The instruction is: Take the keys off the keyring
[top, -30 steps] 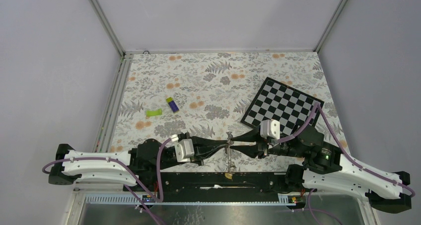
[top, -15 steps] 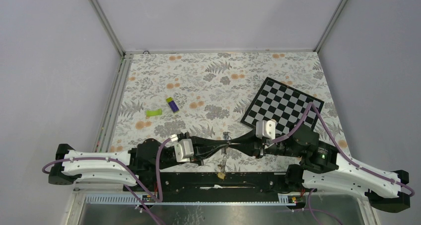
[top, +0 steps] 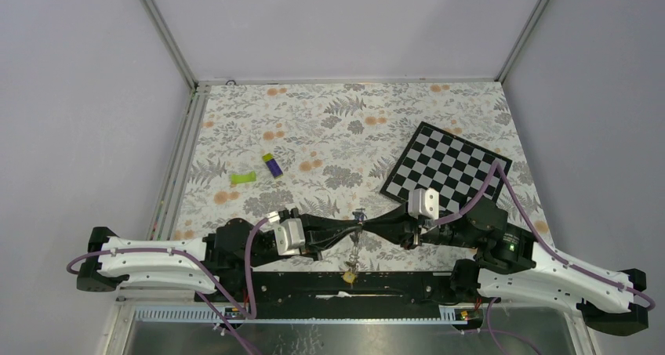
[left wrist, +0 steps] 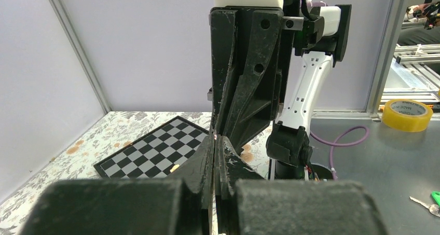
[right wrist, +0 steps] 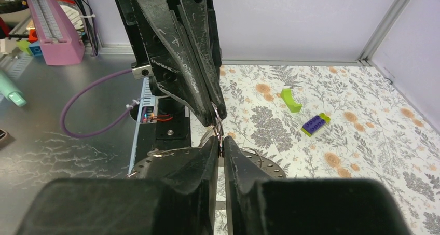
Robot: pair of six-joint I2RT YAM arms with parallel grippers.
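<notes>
A large flat grey metal keyring [top: 357, 247] hangs in the air past the near left corner of the black-and-white chequered board [top: 447, 167], above the near edge of the flower-printed surface [top: 314, 128]. The small metal keys [top: 347, 276] dangle beneath it, and a yellowish one is the lowest, further from the board than the rest.

The ring looks stiff and light, with thin, smooth edges that hard jaws could slide off. It is best held across its flat rim, well in from the edge. The keys hang loose and will probably swing and twist when the ring is moved. Each key is best taken by its broad head, not its narrow blade, and worked round to the split in the ring.

The left gripper [top: 354, 231] reaches toward the board's near left corner from the far side of the ring. Its jaws are pressed fully together on the top of the ring, and a silver loop pokes out at their tips. The right gripper [right wrist: 221, 144], on the board's side, meets it tip to tip. Its jaws stand only a narrow slit apart, with thin bright metal lying in the slit. Whether they are actually pinching that metal cannot be told.
</notes>
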